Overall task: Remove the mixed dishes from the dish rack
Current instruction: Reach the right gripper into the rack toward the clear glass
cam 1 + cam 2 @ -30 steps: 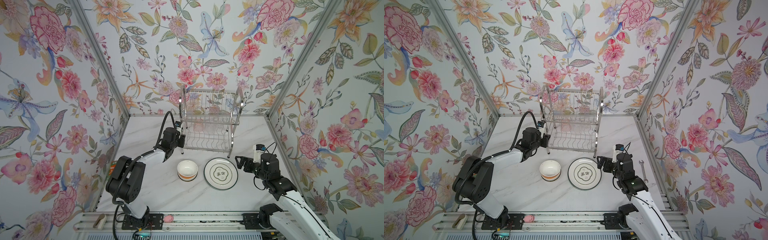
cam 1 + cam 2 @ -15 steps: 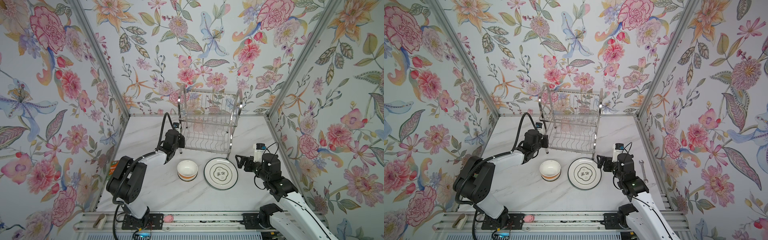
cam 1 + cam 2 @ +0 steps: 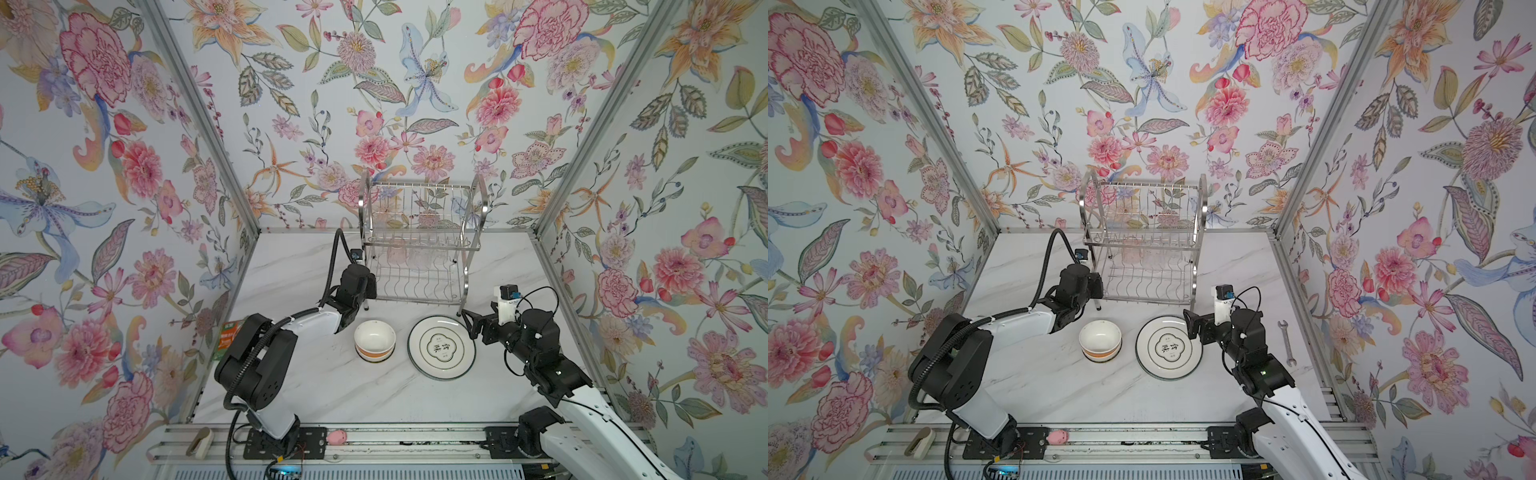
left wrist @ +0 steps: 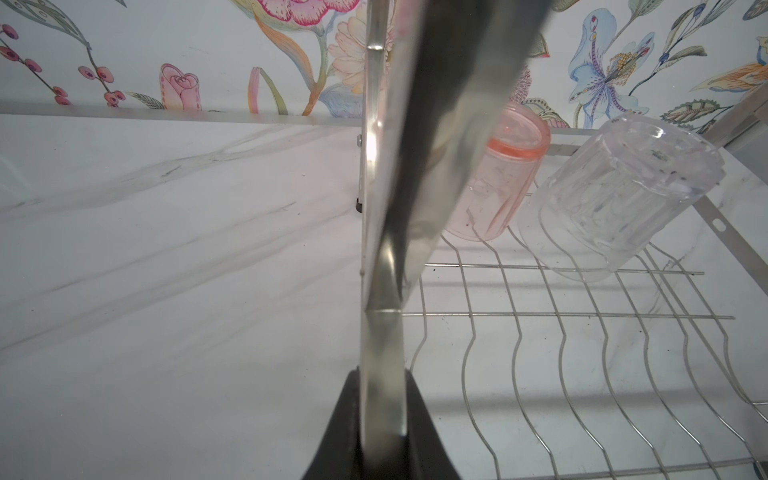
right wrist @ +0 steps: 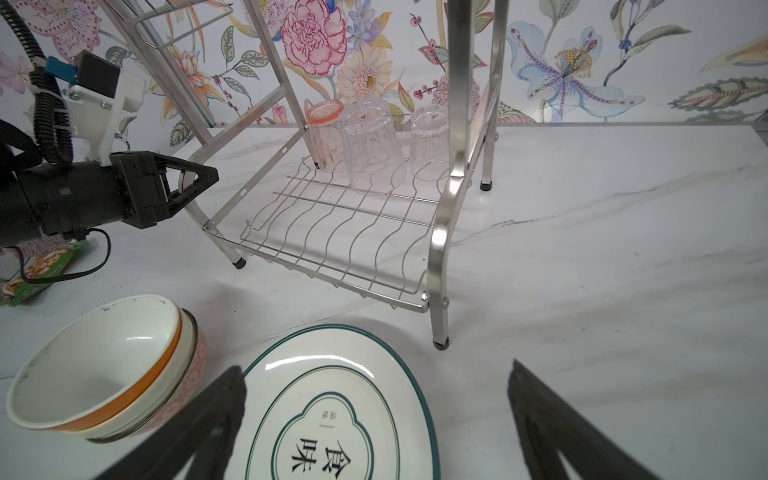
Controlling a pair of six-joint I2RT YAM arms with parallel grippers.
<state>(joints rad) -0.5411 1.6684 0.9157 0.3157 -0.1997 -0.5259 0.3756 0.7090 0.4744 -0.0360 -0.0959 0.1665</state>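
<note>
The chrome dish rack (image 3: 468,249) (image 3: 1192,270) stands at the back of the table. On its lower shelf lie a pink tumbler (image 4: 498,183) (image 5: 324,137) and two clear tumblers (image 4: 615,195) (image 5: 372,145). My left gripper (image 3: 368,286) (image 3: 1098,286) (image 4: 382,399) is shut on the rack's left front frame bar (image 4: 382,332). A stack of bowls (image 3: 374,338) (image 5: 99,365) and a dark-rimmed plate with characters (image 3: 441,347) (image 5: 340,407) rest on the table in front. My right gripper (image 3: 469,322) (image 5: 374,368) hangs open over the plate's right edge, holding nothing.
A steel wrench (image 3: 1286,343) lies by the right wall. A green-orange food packet (image 3: 227,336) (image 5: 41,266) sits by the left wall behind my left arm. The rack's right front leg (image 5: 440,316) stands just beyond the plate.
My left gripper's jaws have closed on the rack's left frame bar and it sits slightly nearer the front. The right arm has risen slightly and turned.
</note>
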